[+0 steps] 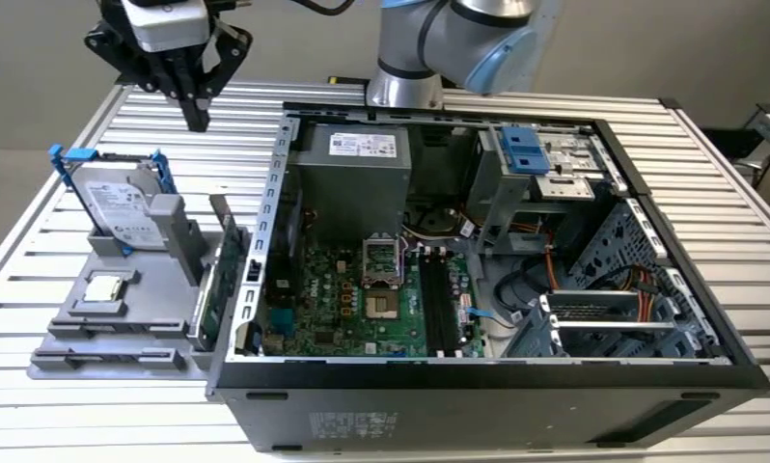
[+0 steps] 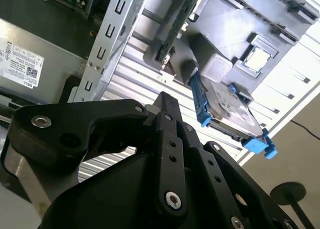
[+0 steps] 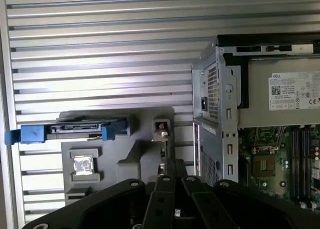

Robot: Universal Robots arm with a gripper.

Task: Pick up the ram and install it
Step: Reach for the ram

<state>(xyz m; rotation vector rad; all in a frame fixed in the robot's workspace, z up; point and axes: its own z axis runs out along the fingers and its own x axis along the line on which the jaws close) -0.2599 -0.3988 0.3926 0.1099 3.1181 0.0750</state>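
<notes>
Exterior view: my gripper (image 1: 200, 116) hangs at the upper left of the frame over the slatted table (image 1: 257, 116), jaws together and empty. The ram (image 1: 230, 253) stands on edge in the gray fixture (image 1: 102, 333) at lower left, in the long low holders at its front. Its long axis runs left to right across the frame, at about a right angle to the case wall.

Second wrist view: the ram (image 2: 175, 31) shows as a thin dark strip in the holders at the upper right.

First wrist view: the fingertips hover above the fixture (image 3: 125, 154).

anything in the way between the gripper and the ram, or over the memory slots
Nothing visible. The gripper hangs in open air above the table, and the ram stands upright in the gray holder with its top edge exposed. The memory slots look empty; only the case's side wall stands between holder and slots.
</notes>
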